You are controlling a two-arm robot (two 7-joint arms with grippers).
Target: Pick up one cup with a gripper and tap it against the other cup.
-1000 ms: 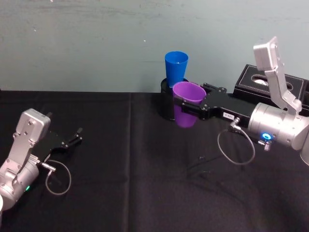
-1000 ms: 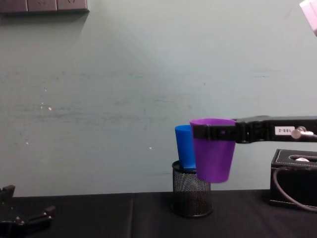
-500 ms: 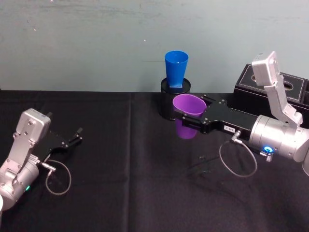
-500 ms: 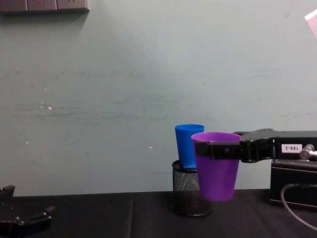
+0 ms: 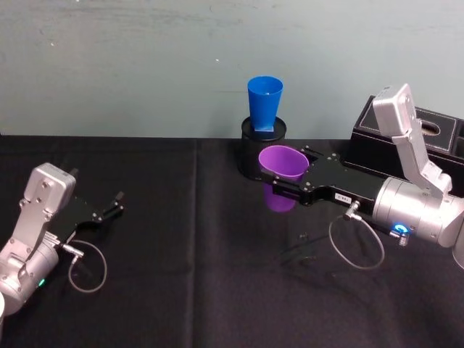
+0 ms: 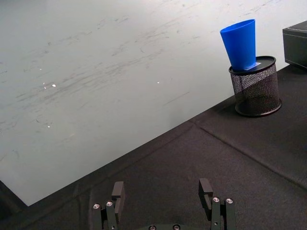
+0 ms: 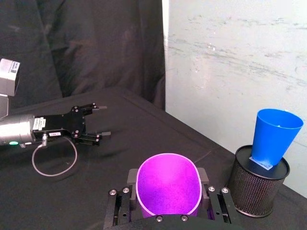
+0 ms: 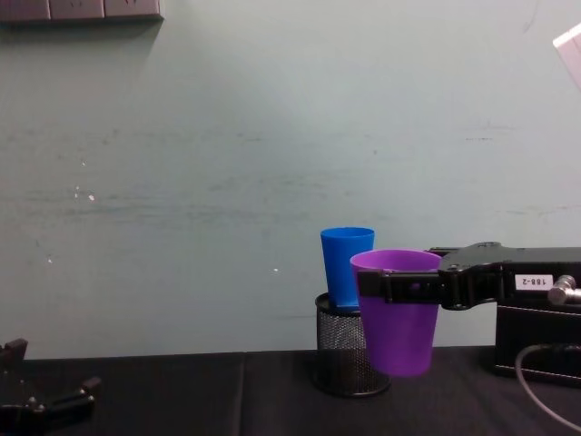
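Broadly, a black-clothed table [image 5: 181,290] runs up to a pale wall. At its far right corner sits a black box [image 5: 449,138], partly hidden in the head view by the right arm's silver link. The right gripper [image 5: 279,170] reaches in from the right edge toward the far middle, its fingers clenched on the rim of the purple cup [image 5: 283,163], which is upright. The cup's base is clear of the cloth.

The left gripper [image 5: 116,203] lies low near the left edge, fingers spread and holding nothing.

A mesh holder [image 5: 250,156] stands at the far edge, mid-table, with the blue cup [image 5: 264,101] upright on top of it. In the chest view the purple cup [image 8: 399,336] overlaps the holder [image 8: 340,359] and the blue cup [image 8: 346,268], so contact looks possible. The right wrist view shows the purple cup [image 7: 168,184] clear of the holder [image 7: 259,187], nearer the robot. A cable loop [image 5: 359,243] hangs below the right wrist.
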